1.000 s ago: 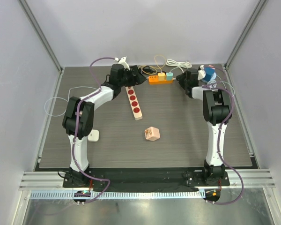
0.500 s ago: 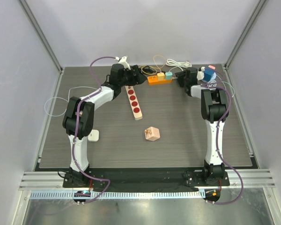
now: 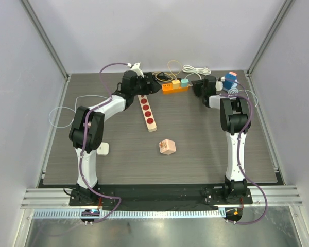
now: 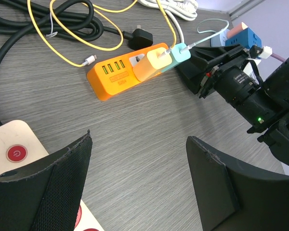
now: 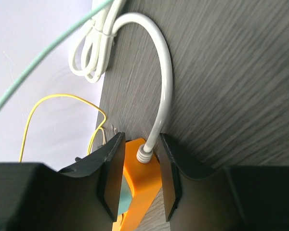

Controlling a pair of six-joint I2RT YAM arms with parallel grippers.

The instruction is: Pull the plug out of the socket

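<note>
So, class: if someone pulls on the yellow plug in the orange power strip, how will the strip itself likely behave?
The orange power strip is a rigid-looking block, so it probably won't flex. Lying loose on the smooth table, it would likely slide or lift with the yellow plug unless braced; the right gripper flanks its cable end.

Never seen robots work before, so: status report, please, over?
Left gripper open, empty. Right gripper astride orange power strip at cord end, grip unconfirmed. Yellow plug, teal plug both seated. White cord exits between those jaws.
</note>
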